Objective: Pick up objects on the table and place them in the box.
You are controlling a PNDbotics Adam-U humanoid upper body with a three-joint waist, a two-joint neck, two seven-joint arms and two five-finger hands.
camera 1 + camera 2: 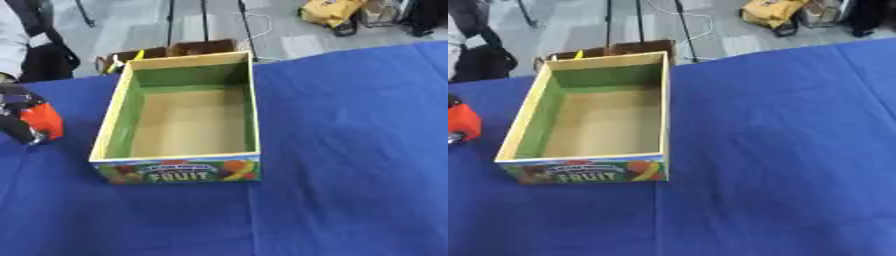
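Where the blue tablecloth point(350, 150) covers the table, an open box point(251, 110) stands left of centre, its inside walls green, its floor tan, and its near panel printed with fruit pictures and the word FRUIT. At the left edge, level with the box's middle and apart from it, the robot's left hand point(10, 117) has its dark fingers curled round an orange-red object point(44, 122). No right hand shows in either view.
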